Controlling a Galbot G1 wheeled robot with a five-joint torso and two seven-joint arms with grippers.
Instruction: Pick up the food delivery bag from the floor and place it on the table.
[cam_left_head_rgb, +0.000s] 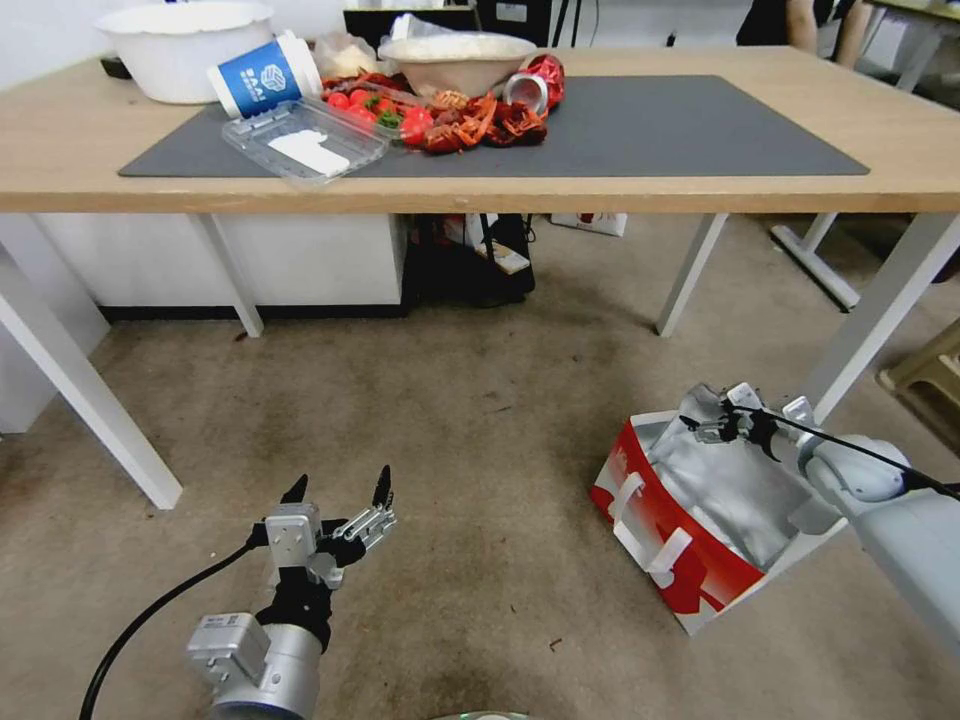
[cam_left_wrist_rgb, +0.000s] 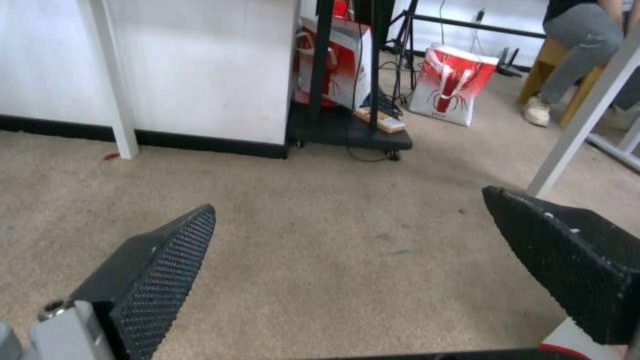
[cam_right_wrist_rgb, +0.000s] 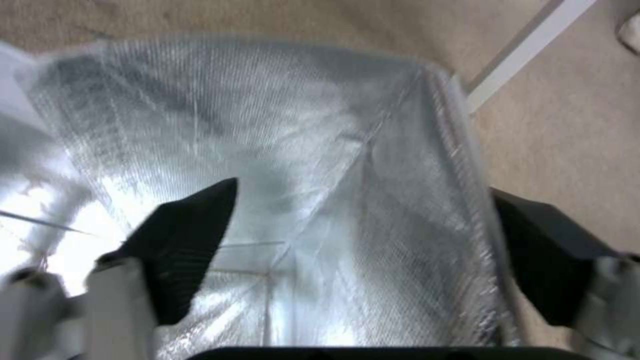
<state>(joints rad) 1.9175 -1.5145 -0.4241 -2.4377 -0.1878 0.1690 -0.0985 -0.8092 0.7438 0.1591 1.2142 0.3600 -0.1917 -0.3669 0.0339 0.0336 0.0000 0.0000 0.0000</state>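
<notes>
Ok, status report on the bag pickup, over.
Right gripper open, straddling food delivery bag wall. Left gripper open, idle over carpet. Bag on floor. Table mat's right side free.

Left gripper (cam_left_wrist_rgb: 347, 220) open, two black textured fingers (cam_left_wrist_rgb: 167, 270) spread wide over bare beige carpet (cam_left_wrist_rgb: 320, 250). Ahead of fingertips: white cabinet panel (cam_left_wrist_rgb: 200, 65) w/ white table leg (cam_left_wrist_rgb: 113, 80), black wheeled stand (cam_left_wrist_rgb: 350, 135), red-white paper bag (cam_left_wrist_rgb: 453, 85) beyond it.
</notes>
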